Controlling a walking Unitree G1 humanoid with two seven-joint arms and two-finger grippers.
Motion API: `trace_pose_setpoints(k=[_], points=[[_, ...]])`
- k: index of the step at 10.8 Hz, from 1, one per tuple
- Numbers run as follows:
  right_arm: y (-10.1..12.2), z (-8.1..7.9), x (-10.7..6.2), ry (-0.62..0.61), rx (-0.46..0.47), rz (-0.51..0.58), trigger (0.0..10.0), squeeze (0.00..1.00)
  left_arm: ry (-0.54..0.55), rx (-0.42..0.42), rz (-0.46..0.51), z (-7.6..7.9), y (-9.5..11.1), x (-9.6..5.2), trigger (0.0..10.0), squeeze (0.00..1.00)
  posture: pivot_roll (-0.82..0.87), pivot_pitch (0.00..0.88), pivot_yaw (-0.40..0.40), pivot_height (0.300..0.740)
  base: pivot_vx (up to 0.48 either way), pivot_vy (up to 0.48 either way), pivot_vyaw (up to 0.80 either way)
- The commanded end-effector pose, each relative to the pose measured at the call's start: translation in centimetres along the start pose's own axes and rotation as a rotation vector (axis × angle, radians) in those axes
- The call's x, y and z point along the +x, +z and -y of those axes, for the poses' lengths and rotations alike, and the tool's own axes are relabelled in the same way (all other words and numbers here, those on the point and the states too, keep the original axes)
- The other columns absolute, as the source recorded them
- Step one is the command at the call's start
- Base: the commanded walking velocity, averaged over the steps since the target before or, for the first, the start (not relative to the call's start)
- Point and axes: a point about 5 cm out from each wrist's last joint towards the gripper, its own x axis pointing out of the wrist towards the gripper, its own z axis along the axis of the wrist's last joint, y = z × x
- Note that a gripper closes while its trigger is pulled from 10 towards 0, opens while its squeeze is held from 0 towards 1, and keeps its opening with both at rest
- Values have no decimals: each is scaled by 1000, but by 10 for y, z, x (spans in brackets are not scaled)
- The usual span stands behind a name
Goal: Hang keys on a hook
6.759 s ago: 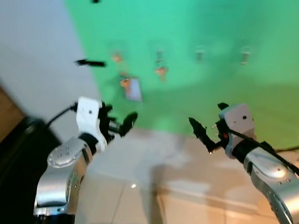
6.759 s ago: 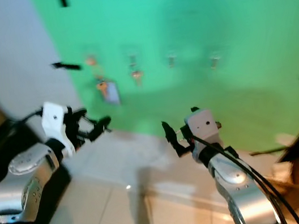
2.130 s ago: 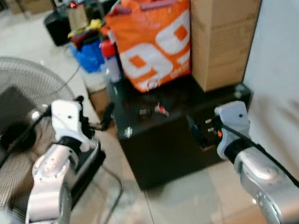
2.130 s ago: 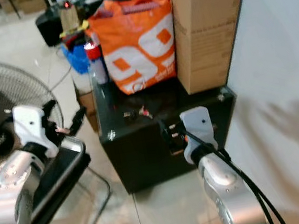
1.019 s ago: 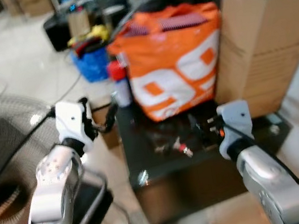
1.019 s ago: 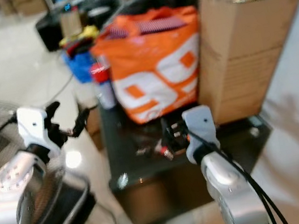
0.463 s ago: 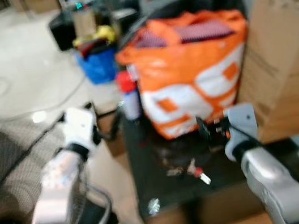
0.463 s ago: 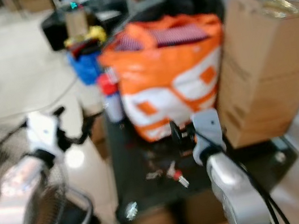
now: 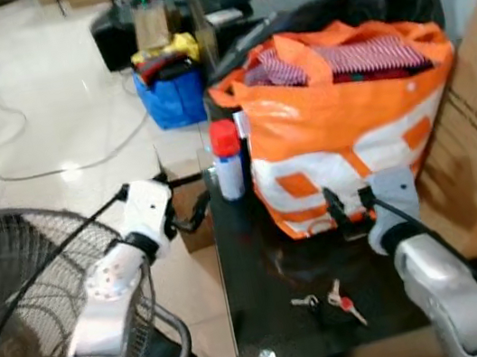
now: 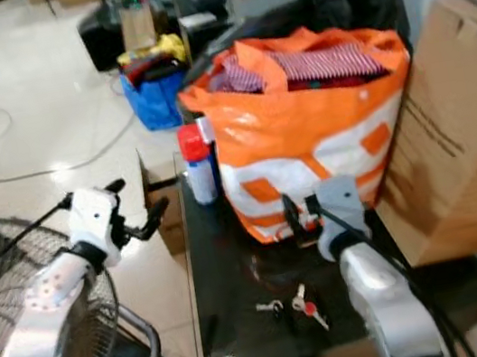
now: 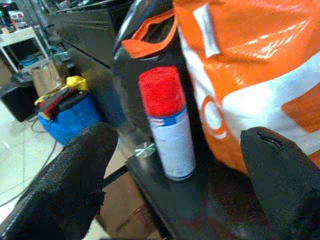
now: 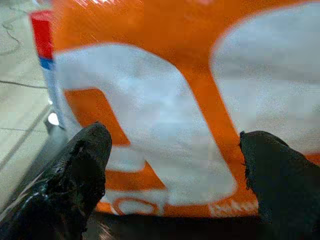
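Red-tagged keys (image 9: 330, 297) lie flat on black table (image 9: 275, 342), strung roughly left-right, red end rightward | right gripper (image 9: 349, 206) above them, fingers apart, facing orange bag (image 9: 348, 123); bag print unreadable | left gripper (image 9: 191, 212) fingers apart; its wrist view frames red-capped spray can (image 11: 167, 125), label illegible | cardboard box (image 10: 449, 125) right

One orange bag (image 9: 347, 114), one spray can (image 9: 227, 157), two boxes (image 10: 449, 125)
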Motion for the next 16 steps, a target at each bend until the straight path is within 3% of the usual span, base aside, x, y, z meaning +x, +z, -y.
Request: trace_pose_setpoints(k=[1,4,7,13,16], points=[[2,2,0,6,-1,5,10000,0,35,0,-1,-5,-2,-1,10000,439,-151,0,1,740,0,0,0],[3,3,2,30,-16,5,10000,0,97,-29,-4,-8,-7,-4,10000,431,-147,0,-23,740,0,0,0],[-1,1,6,45,-23,-6,10000,0,235,-37,-12,-19,-15,-11,10000,404,-135,0,-45,740,0,0,0],[4,-2,11,44,-7,16,10000,0,237,-17,-4,-19,-11,-6,10000,369,-136,0,-32,740,-141,0,0],[14,3,14,12,59,56,10000,0,221,-30,92,-21,7,0,10000,373,-142,0,-16,740,0,0,0]])
